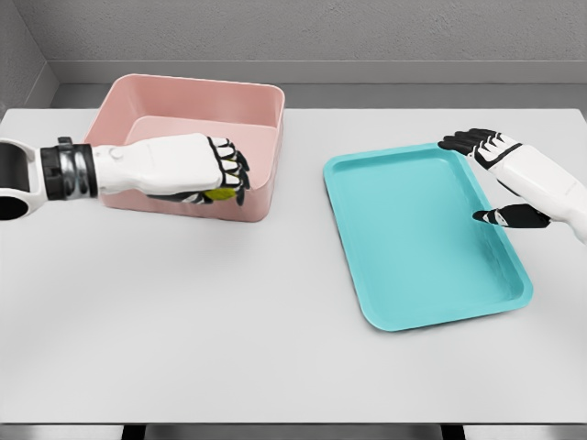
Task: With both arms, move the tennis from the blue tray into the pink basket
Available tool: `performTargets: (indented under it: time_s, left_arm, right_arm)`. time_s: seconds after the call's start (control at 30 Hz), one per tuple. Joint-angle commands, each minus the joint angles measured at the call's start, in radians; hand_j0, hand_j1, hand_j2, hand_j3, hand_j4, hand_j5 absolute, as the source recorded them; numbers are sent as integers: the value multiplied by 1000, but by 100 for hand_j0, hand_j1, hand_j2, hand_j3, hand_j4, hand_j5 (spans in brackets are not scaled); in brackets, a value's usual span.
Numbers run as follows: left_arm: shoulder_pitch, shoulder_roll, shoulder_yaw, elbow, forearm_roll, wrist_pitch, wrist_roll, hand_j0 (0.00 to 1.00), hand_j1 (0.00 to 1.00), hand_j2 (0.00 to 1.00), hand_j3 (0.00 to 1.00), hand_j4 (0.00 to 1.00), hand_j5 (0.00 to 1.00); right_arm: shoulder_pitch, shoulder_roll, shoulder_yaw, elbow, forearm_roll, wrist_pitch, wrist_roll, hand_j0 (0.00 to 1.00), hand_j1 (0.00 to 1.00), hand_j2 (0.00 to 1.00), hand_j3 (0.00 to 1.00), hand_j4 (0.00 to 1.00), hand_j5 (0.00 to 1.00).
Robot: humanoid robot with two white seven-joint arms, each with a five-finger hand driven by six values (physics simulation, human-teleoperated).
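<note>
Currently, left hand [213, 174] clenched on ball [220, 193] at basket [197, 103] front wall, right hand [495, 165] released over tray [413, 238] right edge, white desk [183, 321], grey walls [367, 27].

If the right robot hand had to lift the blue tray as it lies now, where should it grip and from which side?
Probably the raised rim of the blue tray on its right long edge, approached from the right. The tray lies flat, so only the lip offers purchase, and the right robot hand already sits open beside that edge.
</note>
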Motion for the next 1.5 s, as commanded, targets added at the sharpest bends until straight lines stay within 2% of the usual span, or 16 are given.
performTargets:
  time_s: [0.0, 0.23, 0.53, 0.67, 0.7, 0.73, 0.77, 0.8, 1.1, 1.2, 1.27, 1.37, 1.47]
  left_arm:
    - [0, -7, 1, 39, 8, 2, 0, 54, 54, 54, 54, 54, 54]
    - [-66, -94, -1, 198, 4, 2, -2, 54, 54, 54, 54, 54, 54]
    - [-123, -192, -1, 378, 2, 2, -7, 54, 54, 54, 54, 54, 54]
    - [-147, -209, 1, 439, 1, 2, -8, 54, 54, 54, 54, 54, 54]
    - [-149, -211, 1, 454, 2, 2, -8, 56, 56, 56, 56, 56, 56]
    - [-149, -217, 1, 464, 4, 2, -7, 69, 69, 69, 69, 69, 69]
    - [-158, -222, 9, 487, 7, 2, -2, 91, 91, 91, 91, 91, 91]
    - [-160, -222, 16, 490, 7, 2, 0, 100, 100, 100, 100, 100, 100]
    - [-152, -208, 39, 477, 18, 2, 1, 100, 100, 100, 100, 100, 100]
    - [-150, -137, 61, 450, 25, 2, 1, 100, 100, 100, 100, 100, 100]
    - [-130, -96, 64, 439, 61, 2, 1, 100, 100, 100, 100, 100, 100]
    - [-112, -22, 65, 439, 73, 2, 0, 100, 100, 100, 100, 100, 100]
    - [-87, 24, 73, 445, 122, 2, 1, 100, 100, 100, 100, 100, 100]
  right_arm:
    - [0, 1, 0, 0, -7, 2, -1, 100, 100, 100, 100, 100, 100]
    - [0, -1, 0, 0, -7, 2, -1, 100, 100, 100, 100, 100, 100]
    - [0, 1, 1, 0, -7, 2, -1, 100, 100, 100, 100, 100, 100]
    - [0, -1, 1, 0, -7, 2, -1, 100, 100, 100, 100, 100, 100]
    - [0, -1, 0, 0, -7, 2, -1, 100, 100, 100, 100, 100, 100]
    - [0, -1, 0, 0, -7, 2, -1, 100, 100, 100, 100, 100, 100]
    - [0, -1, 0, 1, -7, 2, -1, 100, 100, 100, 100, 100, 100]
    - [2, -1, 0, 0, -7, 2, -1, 100, 100, 100, 100, 100, 100]
    - [2, -1, 0, 15, -9, 2, -1, 100, 100, 100, 100, 100, 100]
    - [2, -1, 0, 13, -9, 2, -1, 100, 100, 100, 100, 100, 100]
    - [2, -1, 0, 13, -9, 2, -1, 100, 100, 100, 100, 100, 100]
    - [2, -1, 0, 13, -9, 2, -1, 100, 100, 100, 100, 100, 100]
    - [2, -1, 0, 13, -7, 2, -1, 100, 100, 100, 100, 100, 100]
